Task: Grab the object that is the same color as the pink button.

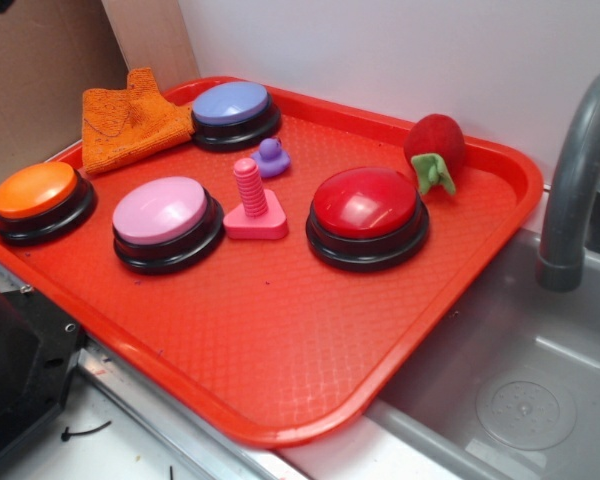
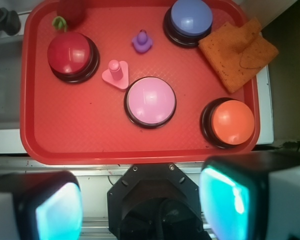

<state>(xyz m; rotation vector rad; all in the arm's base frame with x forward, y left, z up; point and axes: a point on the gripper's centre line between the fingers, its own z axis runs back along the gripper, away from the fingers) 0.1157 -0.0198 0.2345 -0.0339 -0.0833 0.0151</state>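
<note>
One pink bolt (image 1: pixel 253 205) upright on red tray (image 1: pixel 280 340), four buttons, pink button (image 1: pixel 165 215) beside, end effector (image 2: pixel 140 210) spread wide, empty.

Wrist view: gripper (image 2: pixel 140 207) with two broad fingers (image 2: pixel 55 210), at 7 and 5 o'clock, each a black-edged block with a glowing cyan-white pad and pale grey outer side. Between them at 6 o'clock, a black angular mount bearing small screws.

in the wrist view the red plush strawberry (image 2: pixel 71 11) is cut off by the top edge, and the gripper's (image 2: pixel 141 205) fingers (image 2: pixel 57 210) are blurred (their lower parts leave the picture).
</note>
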